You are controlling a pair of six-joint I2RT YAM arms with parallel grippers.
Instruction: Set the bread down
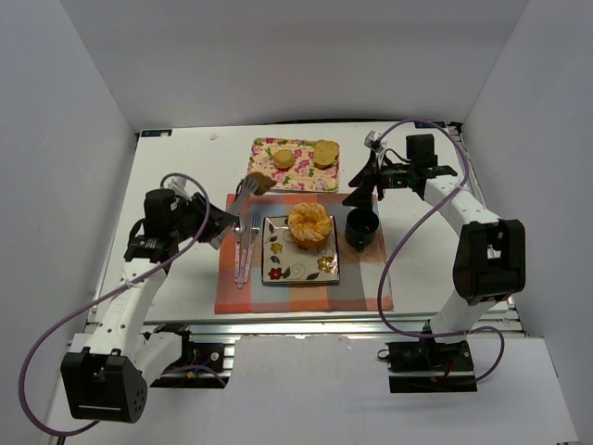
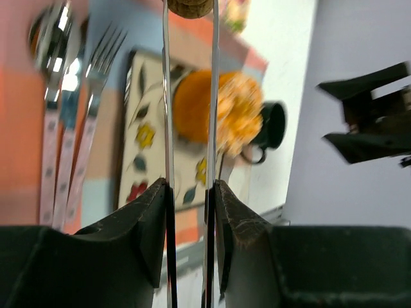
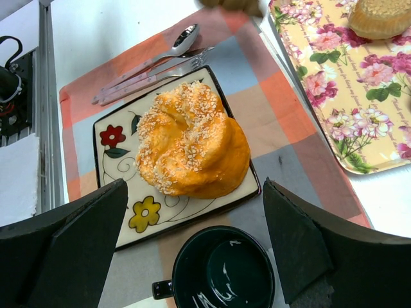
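My left gripper (image 1: pixel 222 225) is shut on a pair of metal tongs (image 1: pixel 243 197). The tong tips pinch a small brown piece of bread (image 1: pixel 260 182), held above the far left corner of the checked placemat (image 1: pixel 306 297). In the left wrist view the tong blades (image 2: pixel 168 128) run up between my fingers (image 2: pixel 154 218) to the bread (image 2: pixel 189 6). A large sesame bread (image 1: pixel 309 223) lies on the square flowered plate (image 1: pixel 278 269). My right gripper (image 1: pixel 364 195) is open and empty above the dark cup (image 1: pixel 361 229).
A flowered tray (image 1: pixel 296 173) with two buns (image 1: pixel 283 158) stands at the back. A spoon, a knife and a fork lie left of the plate. In the right wrist view the cup (image 3: pixel 221 273) sits below the plate (image 3: pixel 112 160), with the tray (image 3: pixel 334 96) to the right.
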